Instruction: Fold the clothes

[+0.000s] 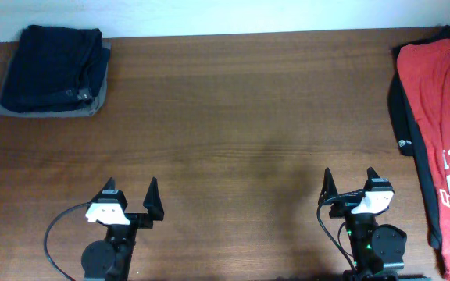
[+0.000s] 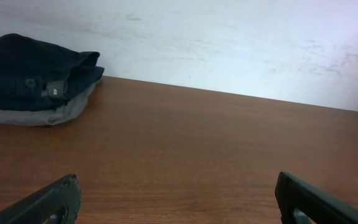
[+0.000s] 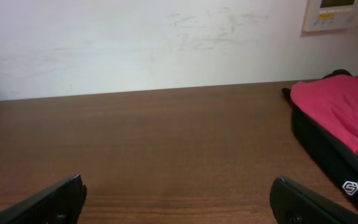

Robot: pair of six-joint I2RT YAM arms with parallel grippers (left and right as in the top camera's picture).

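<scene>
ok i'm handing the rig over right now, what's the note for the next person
Left pincer: open, empty, near edge.
Right pincer: same.
Navy shorts: folded, on top of the grey shorts in the far left corner.
Done: the fold looks finished.
Left: likely nothing for the shorts; a red T-shirt lies spread over a dark garment at the right edge.
</scene>
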